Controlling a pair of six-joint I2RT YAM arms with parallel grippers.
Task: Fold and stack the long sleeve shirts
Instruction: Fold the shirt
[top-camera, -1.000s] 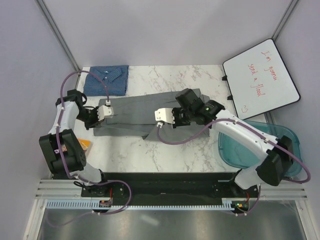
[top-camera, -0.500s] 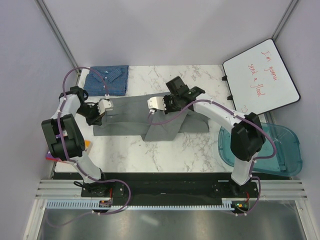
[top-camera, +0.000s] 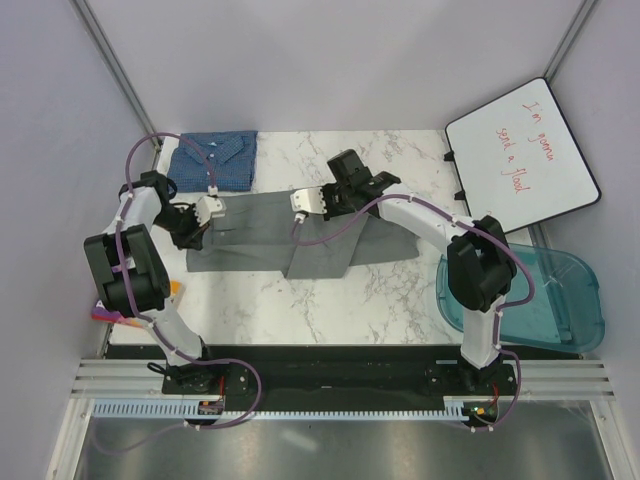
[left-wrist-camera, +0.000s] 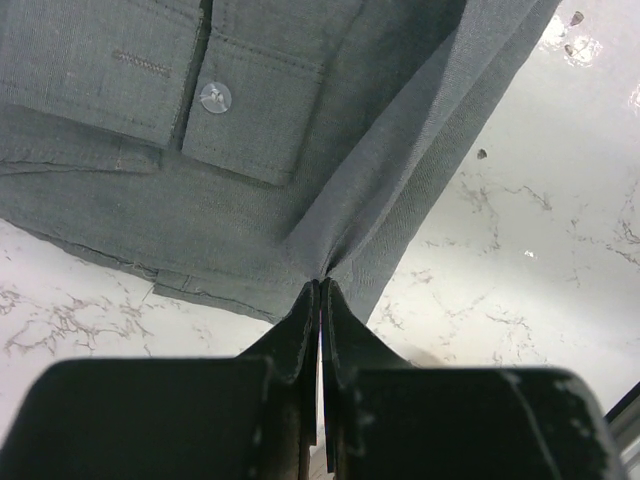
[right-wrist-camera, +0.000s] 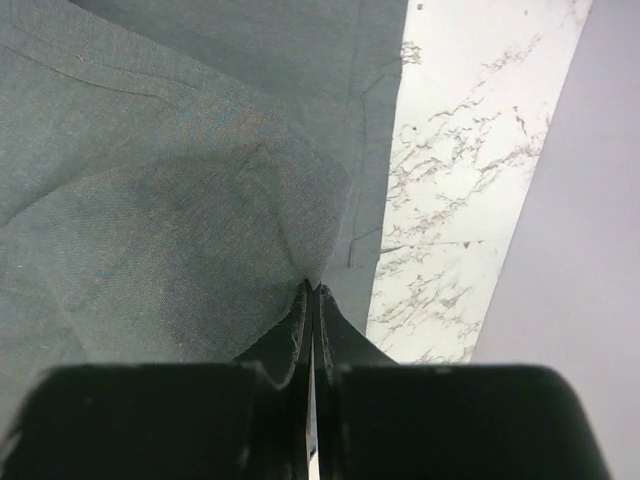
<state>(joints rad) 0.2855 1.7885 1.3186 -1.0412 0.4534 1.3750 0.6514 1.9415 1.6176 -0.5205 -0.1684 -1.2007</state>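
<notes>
The left claw (left-wrist-camera: 320, 288) is pinching a fold of the grey shirt (left-wrist-camera: 250, 200) between closed fingers, and the right claw (right-wrist-camera: 312, 290) is clamping another fold the same way. The grey shirt is lying spread across the middle of the marble counter (top-camera: 330, 310). The blue checked shirt (top-camera: 212, 160) is sitting folded at the counter's upper-left corner.

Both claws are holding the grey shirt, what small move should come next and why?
Probably lower both together and lay the pinched edge flat on the grey shirt before opening. The left claw and right claw are each shut on a tented peak of cloth, so the fold looks unfinished.
</notes>
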